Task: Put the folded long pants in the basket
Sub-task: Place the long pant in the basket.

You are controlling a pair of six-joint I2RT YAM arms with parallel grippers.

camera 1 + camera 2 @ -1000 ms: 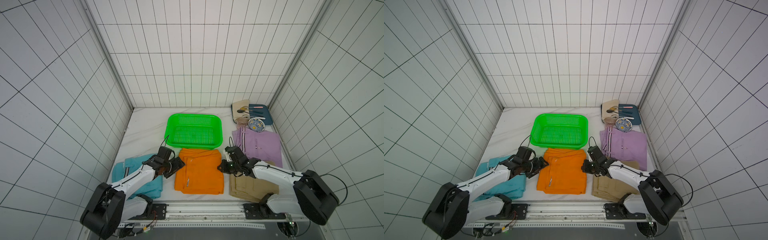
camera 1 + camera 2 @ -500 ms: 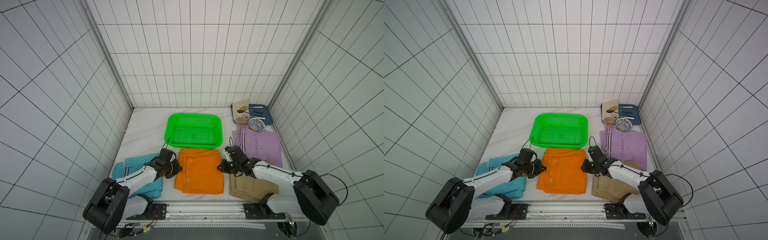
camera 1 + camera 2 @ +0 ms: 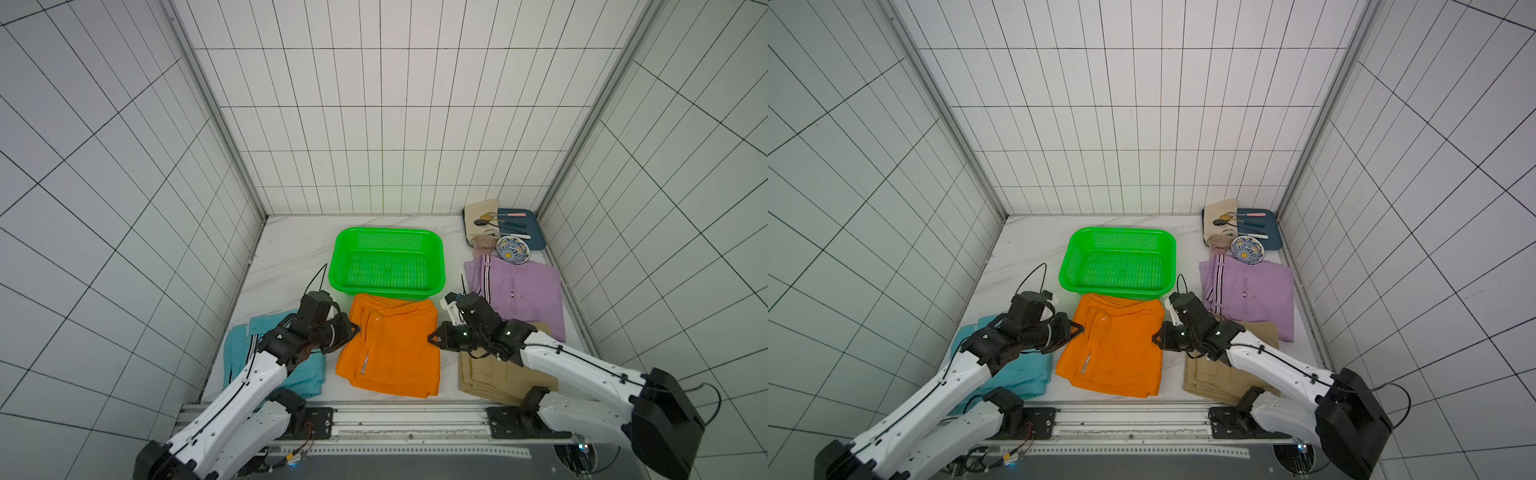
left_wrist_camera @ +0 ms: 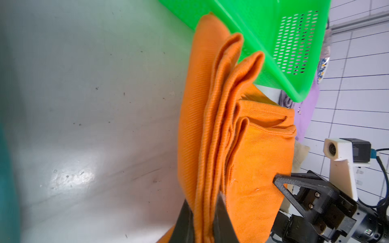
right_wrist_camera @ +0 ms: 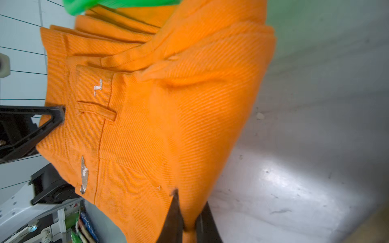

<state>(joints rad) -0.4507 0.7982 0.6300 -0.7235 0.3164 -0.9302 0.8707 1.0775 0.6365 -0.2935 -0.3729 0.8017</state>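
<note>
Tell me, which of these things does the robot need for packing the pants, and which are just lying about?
Part of the job: orange pants, gripped at opposite sides by the left gripper and right gripper; teal pants; tan pants; lilac pants; green basket.

Just lying about: blue tray, cream cloth, cutlery, patterned bowl.
</note>
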